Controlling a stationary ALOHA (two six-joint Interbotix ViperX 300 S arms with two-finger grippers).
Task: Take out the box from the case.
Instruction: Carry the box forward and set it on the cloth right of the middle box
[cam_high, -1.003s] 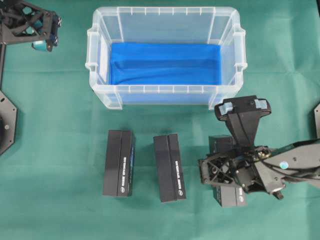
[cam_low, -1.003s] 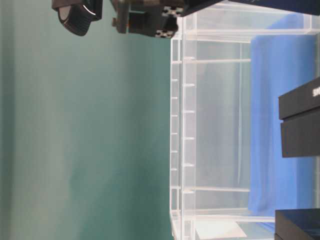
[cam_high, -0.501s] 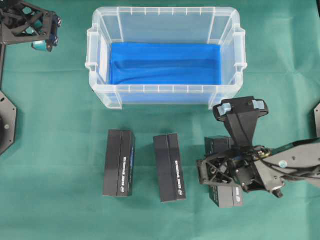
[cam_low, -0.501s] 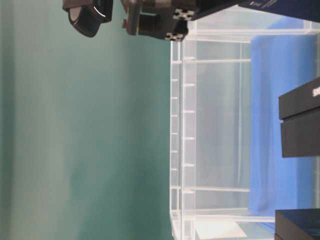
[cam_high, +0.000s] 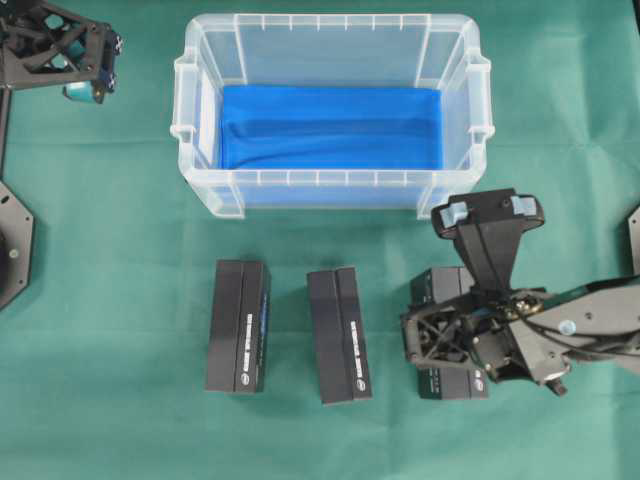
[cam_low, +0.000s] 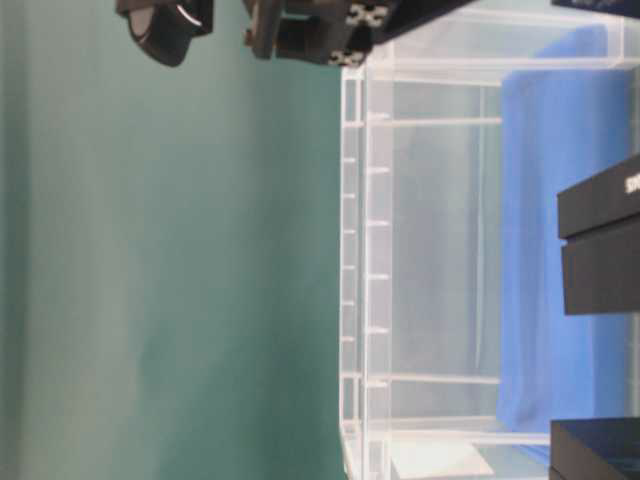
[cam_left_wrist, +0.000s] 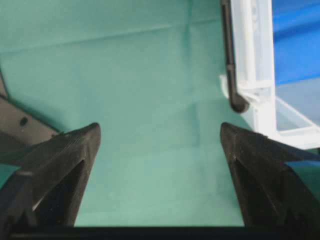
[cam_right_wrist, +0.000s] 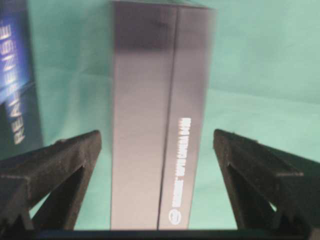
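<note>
box (cam_high: 452, 335) lies flat on cloth, long axis toward the case (cam_high: 330, 112). right gripper (cam_right_wrist: 157, 175) spread wide astride it, apparently untouching.

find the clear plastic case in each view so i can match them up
Overhead: the case sits top centre, with three black boxes in a row below it.
Table-level: it fills the right half, turned sideways, ribbed rim near the middle.
Left wrist: only one corner shows, upper right.
Right wrist: not in it.
Shared landmark: the blue cloth lining its bottom, visible in all three views that show the case.
</note>
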